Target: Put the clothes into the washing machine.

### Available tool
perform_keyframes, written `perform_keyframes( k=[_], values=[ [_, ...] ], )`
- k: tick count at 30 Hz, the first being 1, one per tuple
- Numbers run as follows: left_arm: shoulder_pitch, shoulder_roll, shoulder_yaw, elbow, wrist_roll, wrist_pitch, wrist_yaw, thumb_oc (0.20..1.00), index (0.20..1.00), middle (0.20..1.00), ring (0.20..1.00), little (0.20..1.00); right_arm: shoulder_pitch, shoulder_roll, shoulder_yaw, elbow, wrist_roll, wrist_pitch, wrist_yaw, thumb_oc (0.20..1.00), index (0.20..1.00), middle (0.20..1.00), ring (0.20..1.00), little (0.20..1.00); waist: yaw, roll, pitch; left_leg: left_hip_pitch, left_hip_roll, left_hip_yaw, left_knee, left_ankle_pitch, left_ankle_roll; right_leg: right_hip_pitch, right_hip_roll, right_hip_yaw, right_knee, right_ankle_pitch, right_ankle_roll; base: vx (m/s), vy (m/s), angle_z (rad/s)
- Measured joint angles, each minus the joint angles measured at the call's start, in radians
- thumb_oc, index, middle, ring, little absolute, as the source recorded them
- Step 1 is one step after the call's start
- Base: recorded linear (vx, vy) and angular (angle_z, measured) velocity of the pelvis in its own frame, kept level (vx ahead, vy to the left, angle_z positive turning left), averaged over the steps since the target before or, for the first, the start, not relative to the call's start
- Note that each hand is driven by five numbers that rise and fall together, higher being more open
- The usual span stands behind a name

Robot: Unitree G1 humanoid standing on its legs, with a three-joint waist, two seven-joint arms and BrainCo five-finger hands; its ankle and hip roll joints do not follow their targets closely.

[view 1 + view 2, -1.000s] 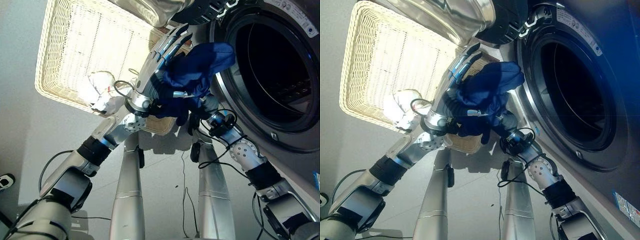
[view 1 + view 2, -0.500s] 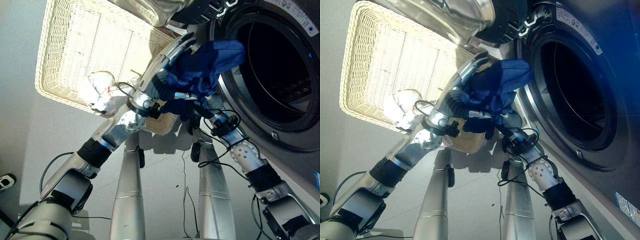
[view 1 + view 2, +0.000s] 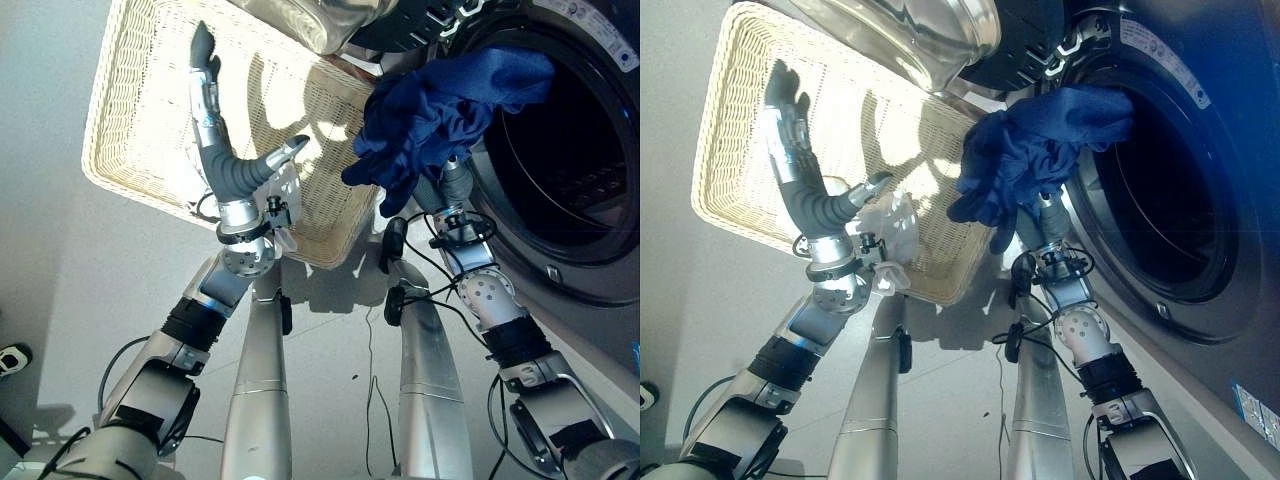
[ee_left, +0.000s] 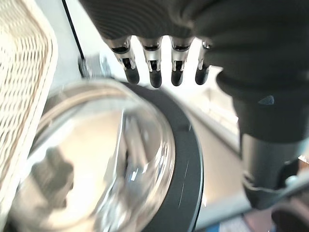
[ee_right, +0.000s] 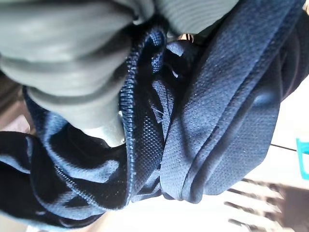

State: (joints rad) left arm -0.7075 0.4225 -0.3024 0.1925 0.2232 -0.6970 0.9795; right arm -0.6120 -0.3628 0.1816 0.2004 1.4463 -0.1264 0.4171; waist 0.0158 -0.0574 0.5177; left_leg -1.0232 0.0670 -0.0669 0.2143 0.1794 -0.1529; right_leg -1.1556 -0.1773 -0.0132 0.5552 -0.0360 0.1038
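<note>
A: Where is the crumpled dark blue knit garment [image 3: 440, 110]?

B: It is bunched up at the rim of the washing machine's round dark drum opening [image 3: 560, 140]. Its upper end lies across the edge of the opening, and its lower folds hang down outside, in front of the machine's grey front panel [image 3: 1200, 330].

A: What has it?

B: The right hand [image 5: 91, 72] is buried in the cloth. In the right wrist view the grey ribbed cover presses against the blue fabric and folds wrap round it, but the fingers are hidden, so I cannot tell whether they are closed on the garment or relaxed. In the head views the right forearm rises from below straight into the bundle.

A: And the left hand [image 3: 215, 120]?

B: It is well apart from the garment, raised over the pale woven wicker laundry basket [image 3: 130, 100], fingers straight and spread, thumb out to the side, holding nothing. Its wrist view shows the dark-tipped fingers [image 4: 153, 72] extended in a row.

A: Anything in the basket?

B: A crumpled white piece of cloth [image 3: 890, 225] lies at the near edge, just beside the left wrist.

A: What else is around?

B: The machine's round glass door with a dark rim [image 4: 111, 164] stands open beyond the basket's far edge. The basket sits on a light grey floor [image 3: 60, 290].
</note>
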Motion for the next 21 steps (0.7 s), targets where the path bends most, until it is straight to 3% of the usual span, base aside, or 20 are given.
perform_keyframes(
  k=[6,13,15,18,19,20,21],
  values=[
    [-0.028,-0.008,0.009,0.136,0.0,0.034,0.047,1.0,1.0,1.0,1.0,1.0,-0.064,-0.001,-0.025,0.182,0.138,0.002,-0.081,0.2,0.2,0.2,0.2,0.2,-0.001,0.0,0.0,0.0,0.0,-0.002,0.004,0.0,0.0,0.002,0.0,-0.002,0.0,0.0,0.0,0.0,0.005,0.0],
    [-0.153,0.078,-0.083,0.433,-0.005,0.127,0.045,1.0,1.0,1.0,1.0,1.0,-0.247,-0.071,-0.072,0.698,0.252,-0.026,-0.279,0.2,0.2,0.2,0.2,0.2,0.004,0.006,0.003,0.0,0.001,0.002,0.009,0.0,0.0,0.007,-0.001,-0.002,-0.014,0.008,-0.003,0.0,0.032,-0.02],
    [-0.211,0.112,-0.158,0.532,-0.017,0.163,0.033,1.0,1.0,1.0,1.0,1.0,-0.34,-0.138,-0.093,0.843,0.265,-0.069,-0.397,0.2,0.2,0.2,0.2,0.2,0.016,0.018,0.009,0.0,0.002,0.002,0.013,0.0,0.0,0.01,0.0,-0.003,-0.02,0.016,-0.002,0.01,0.004,-0.06],
    [-0.218,0.14,-0.167,0.543,-0.108,0.169,0.031,1.0,1.0,1.0,1.0,1.0,-0.438,-0.246,-0.137,0.877,0.317,-0.264,-0.545,0.2,0.2,0.2,0.2,0.2,0.026,0.028,0.015,-0.003,0.003,0.002,0.011,0.001,0.001,0.01,0.002,-0.003,-0.029,0.027,-0.005,0.01,-0.01,-0.03],
    [-0.215,0.148,-0.17,0.542,-0.135,0.169,0.031,1.0,1.0,1.0,1.0,1.0,-0.46,-0.269,-0.143,0.871,0.324,-0.33,-0.578,0.564,0.564,0.564,0.564,0.564,0.027,0.028,0.015,-0.003,0.004,0.0,0.011,0.001,0.001,0.012,0.003,-0.004,-0.031,0.027,-0.007,0.0,0.031,0.0],
    [-0.208,0.152,-0.17,0.541,-0.159,0.169,0.031,1.0,1.0,1.0,1.0,1.0,-0.478,-0.295,-0.155,0.849,0.321,-0.393,-0.612,0.837,0.837,0.837,0.837,0.837,0.026,0.028,0.015,-0.003,0.004,-0.001,0.011,0.001,0.001,0.012,0.003,-0.005,-0.033,0.028,-0.007,0.0,0.056,0.0],
    [-0.202,0.155,-0.171,0.541,-0.179,0.169,0.032,1.0,1.0,1.0,1.0,1.0,-0.482,-0.318,-0.161,0.798,0.298,-0.454,-0.666,1.0,1.0,1.0,1.0,1.0,0.025,0.028,0.015,-0.003,0.004,-0.001,0.009,0.001,0.001,0.013,0.003,-0.005,-0.034,0.028,-0.007,-0.03,0.052,0.0]
  ],
)
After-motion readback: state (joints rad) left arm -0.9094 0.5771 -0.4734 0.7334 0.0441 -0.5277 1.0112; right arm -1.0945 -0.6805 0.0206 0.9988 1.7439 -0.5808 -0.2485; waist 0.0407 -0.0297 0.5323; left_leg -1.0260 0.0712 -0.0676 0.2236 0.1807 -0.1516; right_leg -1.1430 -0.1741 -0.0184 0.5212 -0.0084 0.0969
